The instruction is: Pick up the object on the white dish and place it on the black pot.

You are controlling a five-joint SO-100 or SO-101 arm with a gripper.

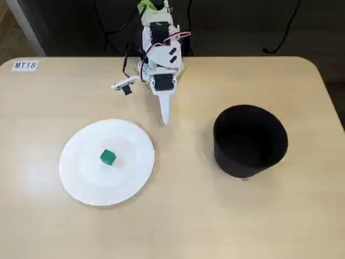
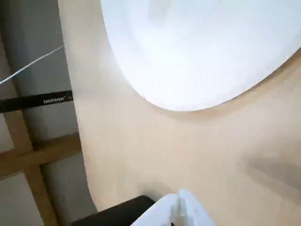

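Risk, as a judgement: the green cube (image 1: 108, 157) is small and loose on a smooth white dish (image 1: 81, 178); an off-centre closing could skid it away. The pincer (image 1: 165, 117) is clenched and empty, hanging near the dish's far rim. The cube sits mid-dish, apart from the pincer; the black pot (image 1: 249, 141) stands well right in the fixed view.

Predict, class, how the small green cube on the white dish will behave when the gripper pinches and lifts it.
The green cube looks small and blocky, so it is probably light and stiff. Its flat faces suggest it will not roll, though it might slide on the smooth white dish if nudged.
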